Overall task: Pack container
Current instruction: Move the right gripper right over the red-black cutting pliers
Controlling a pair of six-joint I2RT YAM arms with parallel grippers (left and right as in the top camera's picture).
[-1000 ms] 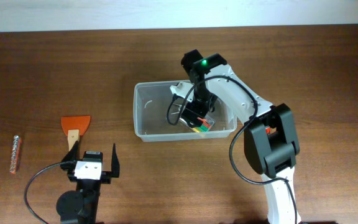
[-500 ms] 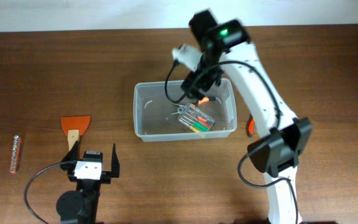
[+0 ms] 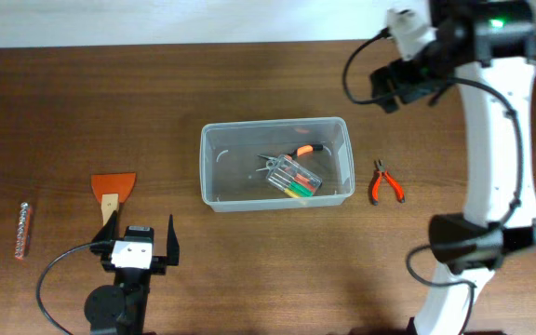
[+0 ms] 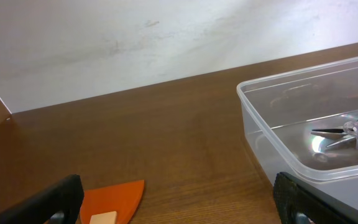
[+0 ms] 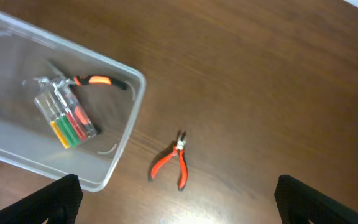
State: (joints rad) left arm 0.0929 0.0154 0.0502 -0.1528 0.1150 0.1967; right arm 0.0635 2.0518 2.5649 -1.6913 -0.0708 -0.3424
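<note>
The clear rectangular container (image 3: pixel 208 167) stands mid-table. It also shows in the left wrist view (image 4: pixel 272 134) and the right wrist view (image 5: pixel 132 109). Inside lie a small clear case of green, yellow and red bits (image 3: pixel 296 180) (image 5: pixel 67 121) and orange-and-black-handled pliers (image 3: pixel 298 151) (image 5: pixel 95 81). Red pliers (image 3: pixel 386 183) (image 5: pixel 173 162) lie on the table right of the container. My right gripper (image 3: pixel 386 88) (image 5: pixel 179 199) is open and empty, high above the table behind the red pliers. My left gripper (image 3: pixel 142 234) (image 4: pixel 179 208) is open and empty at the front left.
An orange scraper (image 3: pixel 113 191) (image 4: pixel 110 199) lies just ahead of my left gripper. A thin metal bit (image 3: pixel 23 229) lies at the far left. A pale wall runs behind the table's far edge.
My right gripper let go of the bit case inside the container, then rose and swung to the back right. The red pliers have come into view. The left arm has not moved.
</note>
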